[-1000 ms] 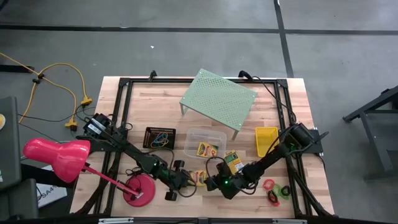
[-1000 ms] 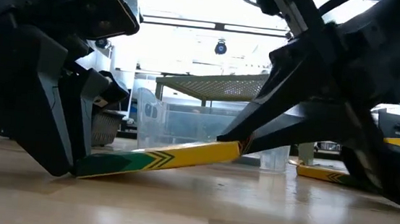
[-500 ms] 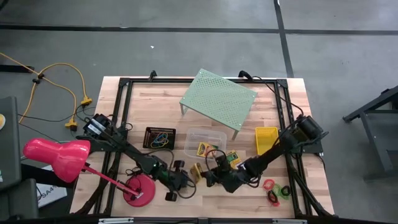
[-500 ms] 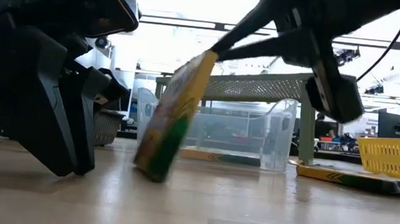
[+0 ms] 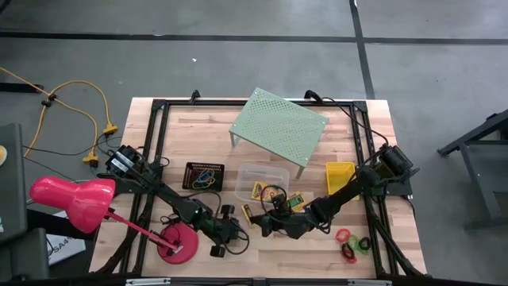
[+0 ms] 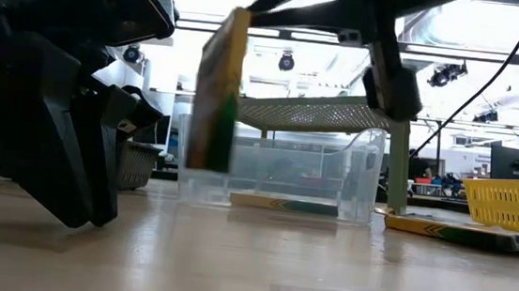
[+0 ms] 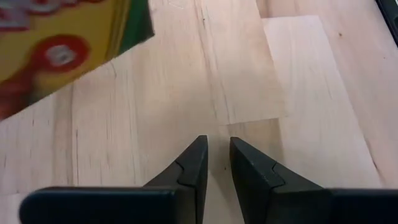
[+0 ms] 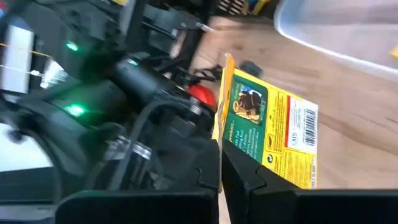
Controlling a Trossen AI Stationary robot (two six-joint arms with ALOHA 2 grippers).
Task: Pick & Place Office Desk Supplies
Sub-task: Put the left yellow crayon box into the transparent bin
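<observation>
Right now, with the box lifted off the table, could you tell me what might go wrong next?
The right claw pinches the card box by one thin edge only, so it could swing or slip out. The left claw sits low on the table close by, so a sideways carry might clip it. The clear tub behind looks light and could be nudged.

You had a pale wooden table (image 5: 190, 135) in a black frame. On it stood the green perforated shelf (image 5: 279, 125), the black mesh tray (image 5: 203, 175), the clear tub (image 5: 262, 177), the yellow basket (image 5: 340, 179) and the pink-red lamp's round base (image 5: 178, 242). A green-and-yellow card box (image 5: 297, 202) lay flat just beside the tub, and little red, green and black rings (image 5: 350, 241) sat near the right front corner.
</observation>
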